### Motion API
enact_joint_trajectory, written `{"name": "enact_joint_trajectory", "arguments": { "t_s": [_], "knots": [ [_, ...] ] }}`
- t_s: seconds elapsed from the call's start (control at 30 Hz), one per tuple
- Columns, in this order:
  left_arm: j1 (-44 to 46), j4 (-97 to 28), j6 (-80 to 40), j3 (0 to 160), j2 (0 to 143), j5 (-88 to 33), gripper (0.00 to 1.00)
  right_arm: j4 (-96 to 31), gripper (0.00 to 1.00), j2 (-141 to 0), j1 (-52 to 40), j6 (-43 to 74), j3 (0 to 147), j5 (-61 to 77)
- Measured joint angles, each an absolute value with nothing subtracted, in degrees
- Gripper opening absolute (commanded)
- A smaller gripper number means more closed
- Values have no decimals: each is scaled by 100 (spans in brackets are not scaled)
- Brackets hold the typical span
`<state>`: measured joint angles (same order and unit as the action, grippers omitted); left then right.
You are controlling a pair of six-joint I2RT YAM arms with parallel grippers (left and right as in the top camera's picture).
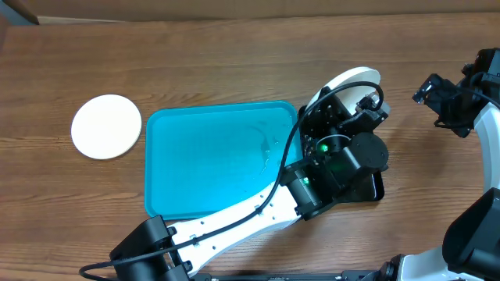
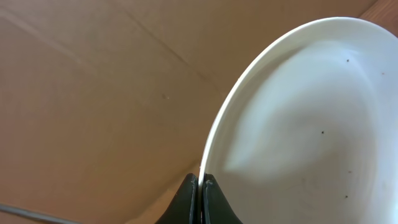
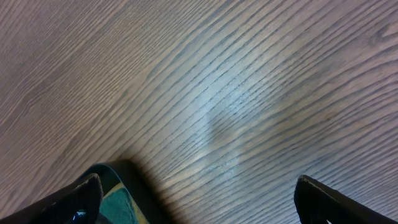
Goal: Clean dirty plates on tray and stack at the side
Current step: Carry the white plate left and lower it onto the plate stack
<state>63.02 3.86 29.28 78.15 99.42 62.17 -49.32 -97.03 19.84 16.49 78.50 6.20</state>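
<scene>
Overhead. Shows the tray (image 1: 203, 164) in the middle of the table (image 1: 234, 55), with no plate on it. Finds a flat plate (image 1: 106, 126) on the table off the tray's left edge, well apart from the arms; probably parked there as the clean stack, though cannot tell whether it is one plate or several. Puts the left gripper (image 1: 337, 105) just past the tray's right edge, carrying the held plate (image 1: 355, 82) tipped up on edge over the far end of a black tray (image 1: 376, 187). Looks like a hold meant to tip the plate clean over the black tray. Places the right gripper (image 1: 437, 101) near the table's right edge, apart from the plate and with nothing between its fingers.

Left wrist. Confirms the left gripper (image 2: 200, 186) pinched tight on the rim of the held plate (image 2: 311, 124), one finger on each face. Shows the white face with a few dark specks, no clear brown smear; behind it only a brown board (image 2: 93, 93).

Right wrist. Gives bare wood grain of the table (image 3: 217, 93) and the right gripper (image 3: 199, 199) spread wide and empty. Reads as waiting, ready to take the plate.
</scene>
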Motion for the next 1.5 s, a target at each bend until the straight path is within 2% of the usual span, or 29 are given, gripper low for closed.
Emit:
{"name": "enact_joint_trajectory", "arguments": {
  "t_s": [0.23, 0.43, 0.57, 0.7, 0.9, 1.23, 1.5],
  "knots": [
    [6117, -311, 1741, 7819, 9944, 5791, 4, -4932, 100, -9703, 1984, 1651, 7850, 620],
    [5389, -1876, 478, 8108, 9948, 4525, 4, -4936, 100, -9703, 1984, 1651, 7850, 620],
    [4508, -2971, -412, 8659, 9957, 2952, 4, -4934, 100, -9703, 1984, 1647, 7850, 620],
    [3363, -3441, -1074, 9137, 9957, 1308, 4, -4934, 100, -9703, 1984, 1649, 7850, 620],
    [1647, -4069, -1776, 9277, 9959, -152, 4, -4936, 100, -9703, 1984, 1649, 7850, 620],
    [-1227, -5186, -2434, 9279, 9961, -652, 4, -4930, 100, -9703, 1984, 1649, 7850, 620],
    [-2600, -5290, -2630, 9194, 9961, -633, 4, -4934, 100, -9703, 1984, 1649, 7850, 620]
  ]
}}
